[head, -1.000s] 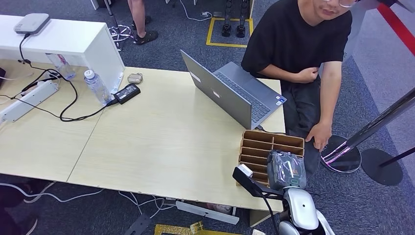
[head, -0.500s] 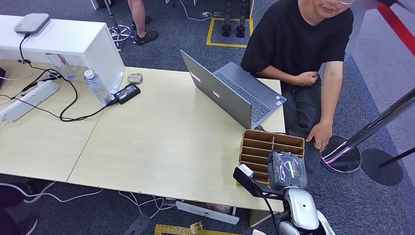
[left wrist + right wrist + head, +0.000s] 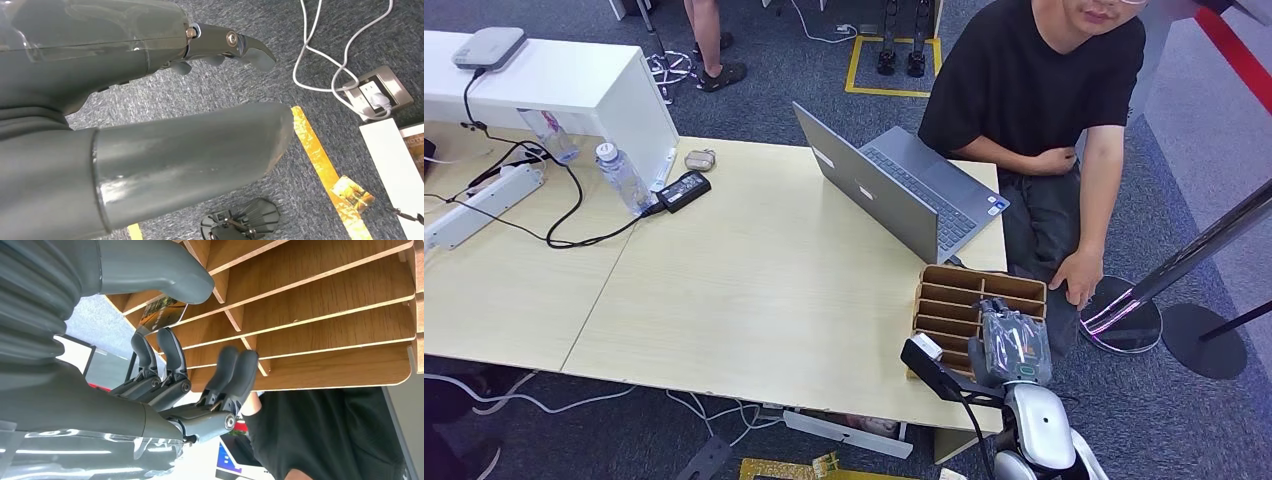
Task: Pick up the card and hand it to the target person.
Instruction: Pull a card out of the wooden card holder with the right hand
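- Right robot hand (image 3: 1012, 345), nearest the body, hangs over the slotted wooden rack (image 3: 954, 300) at the near right corner of the counter (image 3: 754, 290). In the head view its wrapped cover hides part of the fingers and the slots beneath.
- Right wrist view: fingers (image 3: 170, 357) are curled toward the rack's dividers and the thumb lies across a slot edge. The card (image 3: 162, 315) sits between thumb and fingers, and only a dark printed corner shows; the hand is open, not pinching it, and contact is not certain.
- Card is at the rack, still partly within a slot; which compartment cannot be told.
- Left robot hand (image 3: 150, 125) hangs over carpet beside yellow floor tape (image 3: 325, 170). Thumb and fingers are apart with nothing between them.
- Past the rack, an open laptop (image 3: 904, 190) stands on the counter.
- A person (image 3: 1044, 110) in a black shirt sits at the far right, face cut off by the frame's top, one hand (image 3: 1076, 275) low beside the rack.
- Far left: water bottle (image 3: 621, 177), power strip (image 3: 479, 205), cables.
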